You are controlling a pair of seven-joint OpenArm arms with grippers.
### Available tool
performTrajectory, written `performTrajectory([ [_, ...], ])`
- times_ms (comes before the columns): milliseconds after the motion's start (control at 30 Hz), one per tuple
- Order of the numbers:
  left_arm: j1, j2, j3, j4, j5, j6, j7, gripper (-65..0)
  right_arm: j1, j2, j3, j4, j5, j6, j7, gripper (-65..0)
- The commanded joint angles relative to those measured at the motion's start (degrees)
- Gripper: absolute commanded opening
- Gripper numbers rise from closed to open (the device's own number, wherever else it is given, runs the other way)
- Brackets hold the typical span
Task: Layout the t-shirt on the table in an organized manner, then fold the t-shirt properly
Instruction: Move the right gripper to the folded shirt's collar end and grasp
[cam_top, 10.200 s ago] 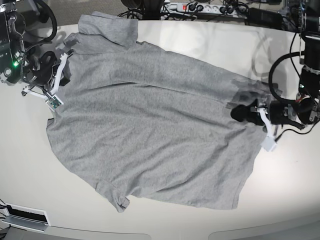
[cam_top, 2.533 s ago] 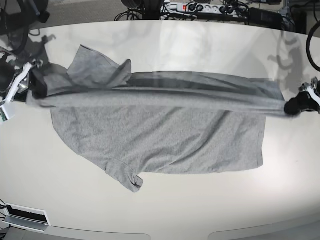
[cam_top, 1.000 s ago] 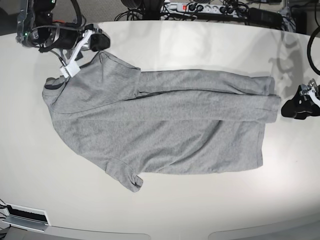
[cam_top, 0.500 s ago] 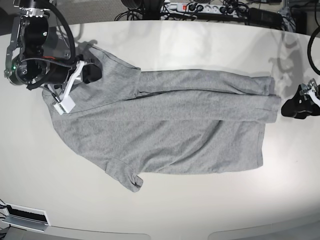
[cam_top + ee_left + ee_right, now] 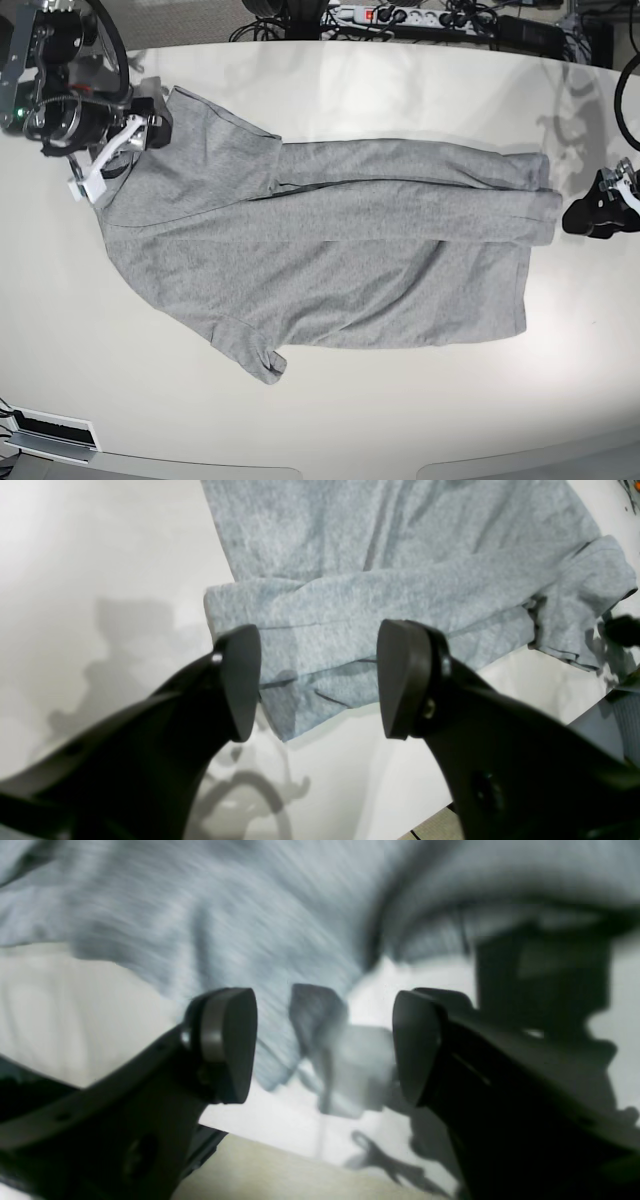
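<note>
The grey t-shirt (image 5: 330, 250) lies lengthwise across the table (image 5: 350, 430), plain side up, its far long side folded over toward the middle. One sleeve sticks out at the front (image 5: 255, 355). My right gripper (image 5: 150, 125) hovers open at the shirt's left end by the folded sleeve. The blurred right wrist view shows its jaws (image 5: 320, 1045) apart, with cloth (image 5: 200, 915) beyond them and nothing held. My left gripper (image 5: 585, 215) sits just off the shirt's right end. It stands open (image 5: 320, 680) above the folded hem (image 5: 400, 555) and holds nothing.
A power strip with cables (image 5: 400, 15) runs along the table's back edge. A white box (image 5: 50, 435) sits beyond the front left edge. Bare tabletop (image 5: 100, 555) surrounds the shirt on all sides.
My right gripper has opened and let go of the shirt's left end, then drifted to the left along it. The shirt now has its far long side folded over. The left arm has moved up and aside.
</note>
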State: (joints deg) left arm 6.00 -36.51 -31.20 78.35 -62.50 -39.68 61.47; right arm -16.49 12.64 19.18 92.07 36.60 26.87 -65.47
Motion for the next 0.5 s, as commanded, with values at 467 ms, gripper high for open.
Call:
performTrajectory([
  [467,-0.8,-1.6,-0.7,0.8,-1.2,-0.3,-1.0,-27.5,-2.3,-4.0,-5.2,-1.1,3.6,5.2,5.7,-26.1],
])
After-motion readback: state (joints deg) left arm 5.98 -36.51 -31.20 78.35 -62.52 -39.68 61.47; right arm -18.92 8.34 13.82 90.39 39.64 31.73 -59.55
